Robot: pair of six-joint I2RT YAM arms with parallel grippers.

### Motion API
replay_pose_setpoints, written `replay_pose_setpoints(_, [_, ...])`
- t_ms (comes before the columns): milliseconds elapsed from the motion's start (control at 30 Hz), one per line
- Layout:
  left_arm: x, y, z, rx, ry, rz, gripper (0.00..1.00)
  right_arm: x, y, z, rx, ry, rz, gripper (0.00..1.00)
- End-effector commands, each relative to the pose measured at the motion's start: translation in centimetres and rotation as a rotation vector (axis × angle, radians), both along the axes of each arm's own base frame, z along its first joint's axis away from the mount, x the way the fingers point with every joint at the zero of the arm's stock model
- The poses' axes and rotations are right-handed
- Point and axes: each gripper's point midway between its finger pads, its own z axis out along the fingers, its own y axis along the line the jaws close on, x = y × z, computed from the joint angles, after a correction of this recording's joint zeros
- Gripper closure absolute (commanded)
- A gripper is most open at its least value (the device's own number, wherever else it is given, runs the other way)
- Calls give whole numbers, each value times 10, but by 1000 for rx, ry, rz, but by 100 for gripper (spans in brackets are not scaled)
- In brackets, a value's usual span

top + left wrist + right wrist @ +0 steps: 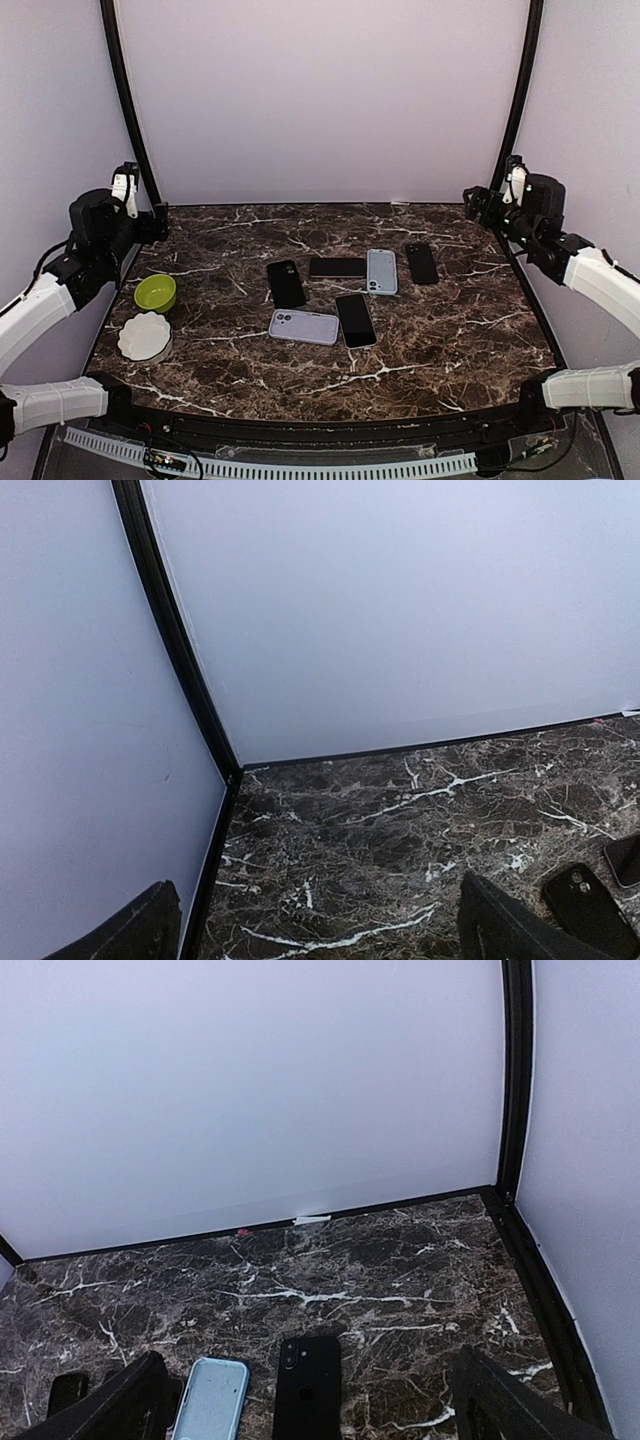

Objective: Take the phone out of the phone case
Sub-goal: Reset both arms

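Left tool (315, 885) spread wide, over far-left bench (450, 340) corner. Right tool (310, 1358) spread wide, over far-right corner. Mid-bench cluster: pale blue phone case (381, 271) and grey phone case (303, 326), both back-up, closely packed among four black phones (286, 283). Green bowl (155, 292) and white dish (145, 336) near left edge. Bare marble right of and nearer than the cluster.

Illumination was soft, even and diffuse; the white walls (320, 90) behind the marble table (450, 340) were bright. Shadows on the table were faint. Wrist views were slightly soft, with sheen on the table.
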Motion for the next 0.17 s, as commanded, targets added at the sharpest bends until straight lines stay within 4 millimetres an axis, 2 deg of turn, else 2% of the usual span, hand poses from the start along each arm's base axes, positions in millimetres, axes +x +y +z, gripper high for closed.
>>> replay_pose_setpoints(0, [-1, 0, 6, 4, -32, -13, 1, 1, 11, 16, 23, -73, 67, 1])
replay_pose_setpoints(133, [-2, -1, 7, 4, -36, -16, 1, 3, 11, 19, 33, -72, 62, 2])
